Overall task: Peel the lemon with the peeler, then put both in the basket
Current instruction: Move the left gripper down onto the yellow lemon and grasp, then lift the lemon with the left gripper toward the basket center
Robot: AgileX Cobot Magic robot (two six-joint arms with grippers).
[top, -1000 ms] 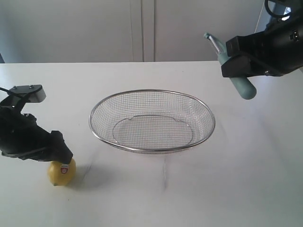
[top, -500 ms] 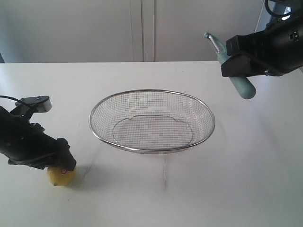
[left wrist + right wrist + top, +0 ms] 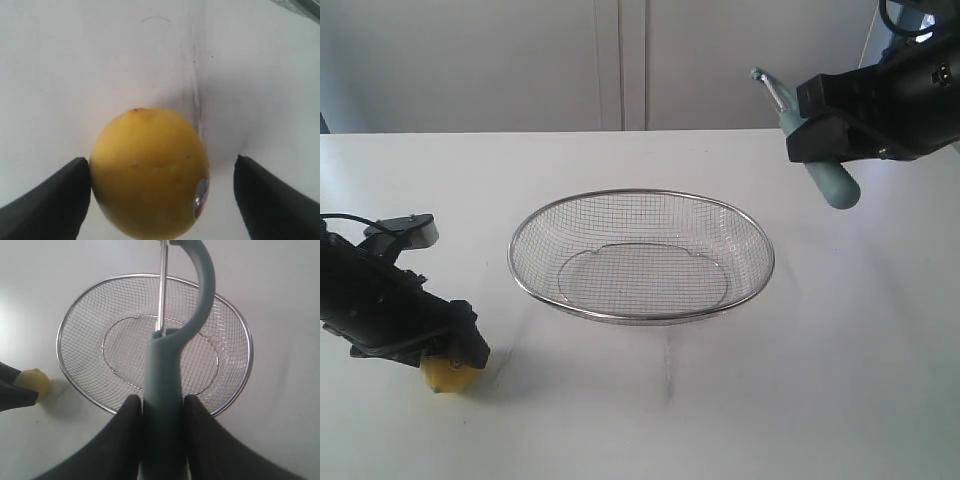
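Note:
The yellow lemon (image 3: pixel 444 378) rests on the white table at the front left, mostly covered by my left gripper (image 3: pixel 458 352). The left wrist view has the lemon (image 3: pixel 147 172) between the open fingers, its sticker facing one side. One finger (image 3: pixel 55 200) touches it and the other (image 3: pixel 272 200) stands apart. High at the back right, my right gripper (image 3: pixel 810 135) is shut on the teal handle of the peeler (image 3: pixel 832 182), blade end up. The peeler (image 3: pixel 167 365) hangs to the right of the wire basket (image 3: pixel 60 347).
The wire mesh basket (image 3: pixel 525 290) sits in the middle of the table with nothing in it. A pale wall with cabinet seams runs behind the table. The lemon (image 3: pixel 34 382) lies a short way outside the basket's rim.
My left gripper has come lower and slid toward the front right over the lemon, hiding its sticker and most of its top. The right arm and peeler have stayed put.

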